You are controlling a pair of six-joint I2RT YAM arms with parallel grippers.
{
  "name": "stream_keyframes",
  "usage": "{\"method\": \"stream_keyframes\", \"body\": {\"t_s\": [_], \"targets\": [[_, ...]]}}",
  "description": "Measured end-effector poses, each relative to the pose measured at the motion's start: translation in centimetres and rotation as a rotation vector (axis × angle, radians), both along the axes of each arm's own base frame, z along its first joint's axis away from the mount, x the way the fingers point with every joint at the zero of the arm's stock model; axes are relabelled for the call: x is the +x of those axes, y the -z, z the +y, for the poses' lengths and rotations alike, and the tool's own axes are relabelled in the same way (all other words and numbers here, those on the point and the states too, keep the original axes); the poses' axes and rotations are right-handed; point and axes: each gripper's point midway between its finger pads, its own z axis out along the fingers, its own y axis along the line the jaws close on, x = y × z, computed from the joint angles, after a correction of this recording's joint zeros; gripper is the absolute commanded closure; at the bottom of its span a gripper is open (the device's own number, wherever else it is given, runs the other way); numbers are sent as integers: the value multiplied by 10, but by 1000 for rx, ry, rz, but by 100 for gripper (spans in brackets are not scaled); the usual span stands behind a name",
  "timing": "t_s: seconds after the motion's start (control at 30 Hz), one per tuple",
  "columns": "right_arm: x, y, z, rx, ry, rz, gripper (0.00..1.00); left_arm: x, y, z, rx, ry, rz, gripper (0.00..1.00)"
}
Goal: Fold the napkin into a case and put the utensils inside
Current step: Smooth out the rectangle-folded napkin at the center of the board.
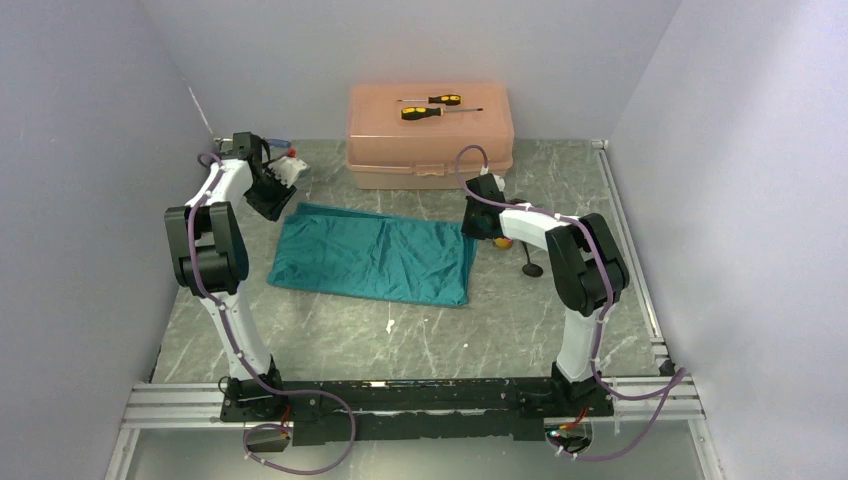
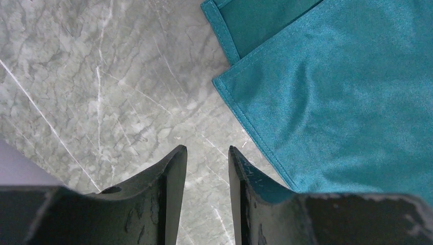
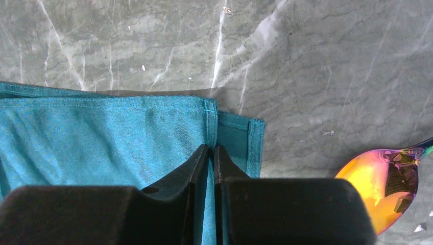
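Right gripper [image 3: 211,153] is clamping together on the right edge of the folded napkin [image 1: 375,258], mid-table.
Left gripper [image 2: 208,150] is hovering, fingers apart, beside its far-left corner; spoon [image 3: 384,186] is lying near the right gripper, handle cut off in the right wrist view.

The grey marbled tabletop [image 1: 420,330] carries the teal napkin [image 1: 375,258] (folded, lying flat), a peach box [image 1: 430,140] at the far edge, and a spoon [image 3: 380,186] near the napkin's right end.

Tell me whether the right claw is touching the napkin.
Touching. The right wrist view shows the right claw closed on the napkin near its folded corner, teal cloth pinched in the slit between its fingers.
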Motion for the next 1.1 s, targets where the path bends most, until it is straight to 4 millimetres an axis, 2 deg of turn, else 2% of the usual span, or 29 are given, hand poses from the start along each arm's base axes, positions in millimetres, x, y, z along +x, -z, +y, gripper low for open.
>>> {"method": "stream_keyframes", "body": {"t_s": [0.2,0.6,1.1], "targets": [[1,-1,-3,-14,12,-9,100,-1,2,2,10,-4,3,59],[-6,-13,-17,-44,45,-44,100,-2,6,6,30,-12,6,59],[-10,-7,-25,-80,65,-34,100,-3,6,5,26,-10,8,59]]}}
